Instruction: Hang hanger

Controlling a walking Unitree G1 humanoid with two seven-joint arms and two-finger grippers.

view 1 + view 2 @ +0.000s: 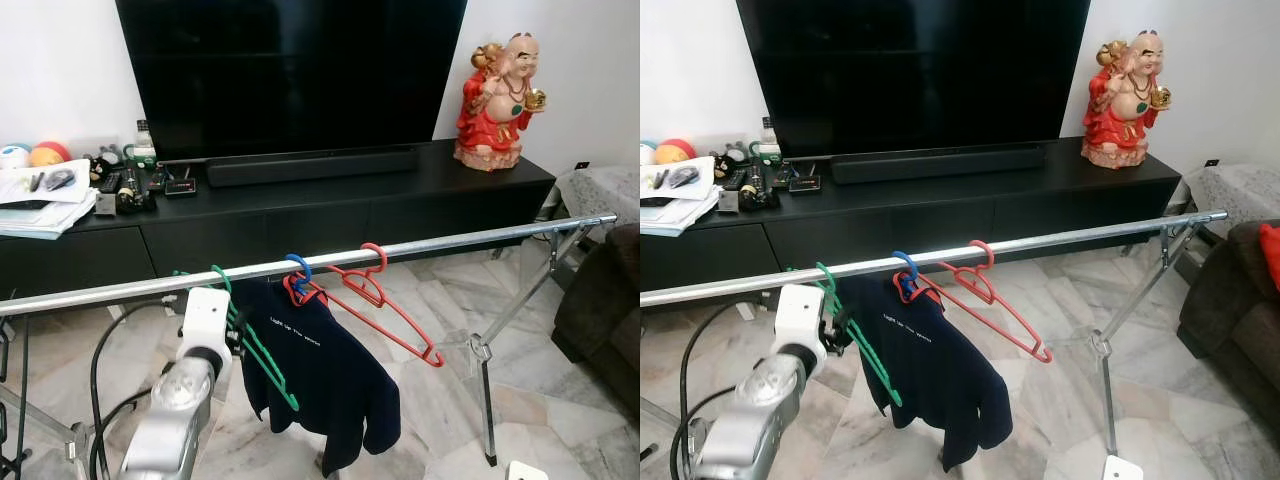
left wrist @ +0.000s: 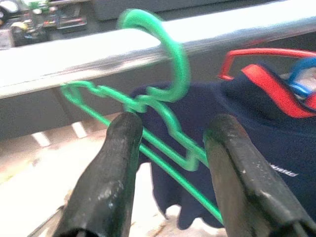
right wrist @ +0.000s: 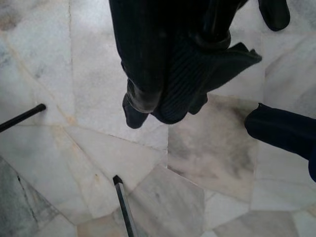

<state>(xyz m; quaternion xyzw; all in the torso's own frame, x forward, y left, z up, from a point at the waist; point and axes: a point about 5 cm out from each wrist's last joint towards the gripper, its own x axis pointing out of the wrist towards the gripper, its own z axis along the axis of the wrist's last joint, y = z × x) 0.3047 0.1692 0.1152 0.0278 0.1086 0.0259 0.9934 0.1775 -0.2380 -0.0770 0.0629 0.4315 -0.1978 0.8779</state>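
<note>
Plastic in a bright green, the thin open-framed hanger [image 1: 255, 345] has its hook looped over the long silver metal rail [image 1: 450, 243] of the clothes rack, and its body slopes down and away beside a dark navy T-shirt with small white lettering [image 1: 320, 375]. The shirt hangs on a blue hanger [image 1: 298, 277], and an empty red plastic hanger [image 1: 385, 310] hangs just beside it on the same rail. The left gripper [image 2: 170, 148], seen past the silver arm in the head views, is raised to the rail, its two black fingers [image 2: 116, 168] spread wide with the green hanger's shoulder between them (contact cannot be told). The left wrist view shows this gap and the hook's seat on the rail close up. The right wrist view shows the right gripper [image 3: 163, 106] above pale marble floor tiles [image 3: 79, 163], its fingertips together. Behind stand a black TV cabinet [image 1: 300, 215] and a red-robed figurine [image 1: 497, 100].
</note>
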